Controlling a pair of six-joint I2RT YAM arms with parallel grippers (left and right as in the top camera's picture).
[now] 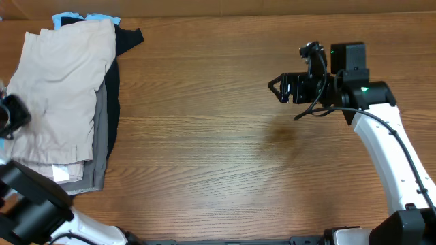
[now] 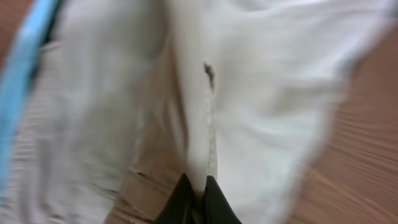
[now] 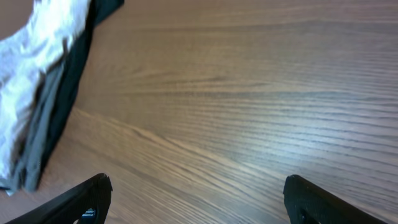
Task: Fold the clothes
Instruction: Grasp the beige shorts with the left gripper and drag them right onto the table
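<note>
Left end effector (image 2: 197,198): I see fingers pressed together, ridge of beige shorts (image 2: 261,93) pinched between tips; wrist view blurred. Right end effector (image 3: 198,198): I read fingers spread wide, hanging over wood-grain counter (image 3: 236,93), well apart from pile. Beige shorts lie on top of pile at counter edge on left arm's side. Grey piece (image 1: 102,143) directly under them, black piece (image 1: 126,39) poking out beyond, light-blue piece (image 1: 73,16) at pile's far end.
</note>
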